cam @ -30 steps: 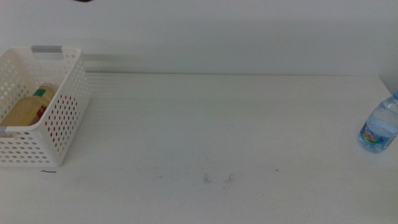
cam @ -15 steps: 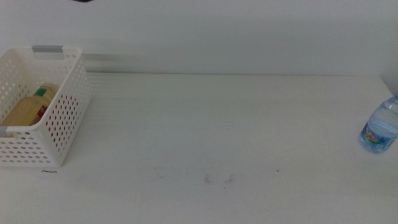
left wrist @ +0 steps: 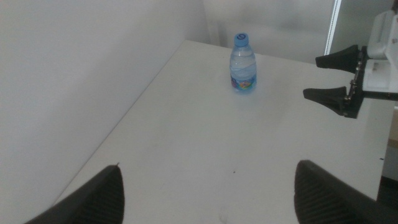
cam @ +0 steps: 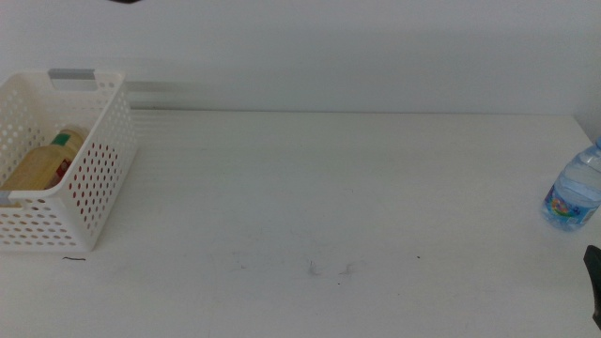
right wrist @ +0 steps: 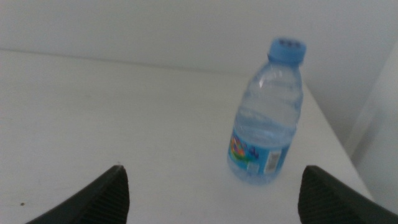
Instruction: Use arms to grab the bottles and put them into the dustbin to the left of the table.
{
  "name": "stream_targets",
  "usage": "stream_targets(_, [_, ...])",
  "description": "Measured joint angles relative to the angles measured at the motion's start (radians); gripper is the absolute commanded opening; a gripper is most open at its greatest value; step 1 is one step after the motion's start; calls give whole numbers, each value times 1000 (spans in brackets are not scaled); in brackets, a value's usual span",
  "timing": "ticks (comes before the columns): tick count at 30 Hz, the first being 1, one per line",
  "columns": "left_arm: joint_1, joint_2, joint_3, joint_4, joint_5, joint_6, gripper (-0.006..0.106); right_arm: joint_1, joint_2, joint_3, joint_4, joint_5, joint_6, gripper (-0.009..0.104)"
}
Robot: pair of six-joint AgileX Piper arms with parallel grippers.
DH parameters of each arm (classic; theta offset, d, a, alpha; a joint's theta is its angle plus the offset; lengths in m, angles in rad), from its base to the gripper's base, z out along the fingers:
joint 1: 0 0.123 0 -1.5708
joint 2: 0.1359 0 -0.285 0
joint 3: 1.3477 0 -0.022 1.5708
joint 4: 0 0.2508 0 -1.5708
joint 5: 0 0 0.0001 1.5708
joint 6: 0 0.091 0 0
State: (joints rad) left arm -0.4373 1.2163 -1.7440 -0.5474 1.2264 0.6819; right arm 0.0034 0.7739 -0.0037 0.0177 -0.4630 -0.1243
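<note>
Water bottle standing alone at the table's right edge, both grippers spread wide and holding nothing.

Table (cam: pixel 319 188) lying bare between dustbin (cam: pixel 89 178), holding the tea bottle (cam: pixel 42 167), and water bottle (cam: pixel 573 195); right gripper (right wrist: pixel 211 186) facing it nearby, left gripper (left wrist: pixel 205 186) waiting well apart.

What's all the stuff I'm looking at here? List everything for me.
water bottle: one, clear with blue cap, upright near the table's right edge.
tea bottle: one, yellow with green at its neck, lying inside the dustbin.
dustbin: one, white with perforated sides and a grey handle strip, at the table's left end.
table: one, white, a few small dark scuffs.
right gripper: one, dark jaws open, close beside the water bottle, not touching it.
left gripper: one, dark jaws open, holding nothing, facing along the table toward the water bottle.
</note>
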Motion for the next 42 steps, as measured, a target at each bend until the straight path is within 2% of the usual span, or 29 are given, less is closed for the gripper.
stream_targets(4, [0,0,0,0,0,0,94,19,40,0,64,-33,-2,87])
stream_targets(8, [0,0,0,7,0,0,94,9,74,0,75,-53,-1,87])
stream_targets(14, [0,0,0,22,-18,0,94,-73,231,0,75,-119,-1,87])
stream_targets(19, [0,0,0,24,-19,0,94,-141,399,0,75,-328,9,87])
stream_targets(27, [0,0,0,24,-19,0,94,-151,667,-2,55,-709,45,87])
stream_targets(34, [0,0,0,24,-22,0,94,-151,926,-74,36,-732,45,87])
stream_targets(42, [0,0,0,24,-22,1,94,-151,1071,-248,21,-734,46,87])
